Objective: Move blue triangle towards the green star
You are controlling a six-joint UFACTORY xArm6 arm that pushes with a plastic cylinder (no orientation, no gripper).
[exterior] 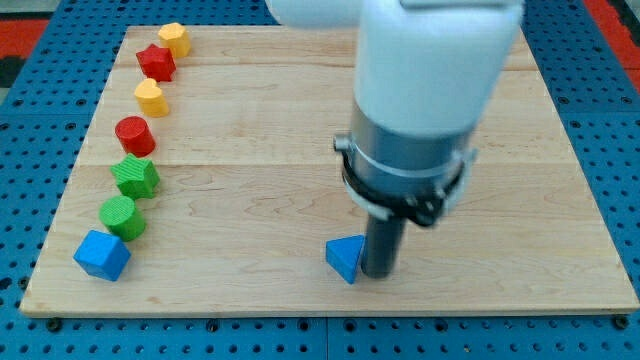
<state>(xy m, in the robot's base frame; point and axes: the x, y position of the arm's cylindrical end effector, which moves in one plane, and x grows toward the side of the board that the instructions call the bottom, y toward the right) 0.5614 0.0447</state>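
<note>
The blue triangle (345, 258) lies near the bottom middle of the wooden board (250, 200). My tip (378, 274) stands right against the triangle's right side, touching or almost touching it. The green star (136, 176) sits far to the view's left, in a column of blocks along the board's left edge. The arm's white and grey body (420, 90) hangs above the tip and hides part of the board's top middle.
The left column holds, from top to bottom, a yellow block (174, 39), a red star (156, 62), a yellow block (150, 97), a red cylinder (134, 135), the green star, a green cylinder (122, 216) and a blue cube (102, 255).
</note>
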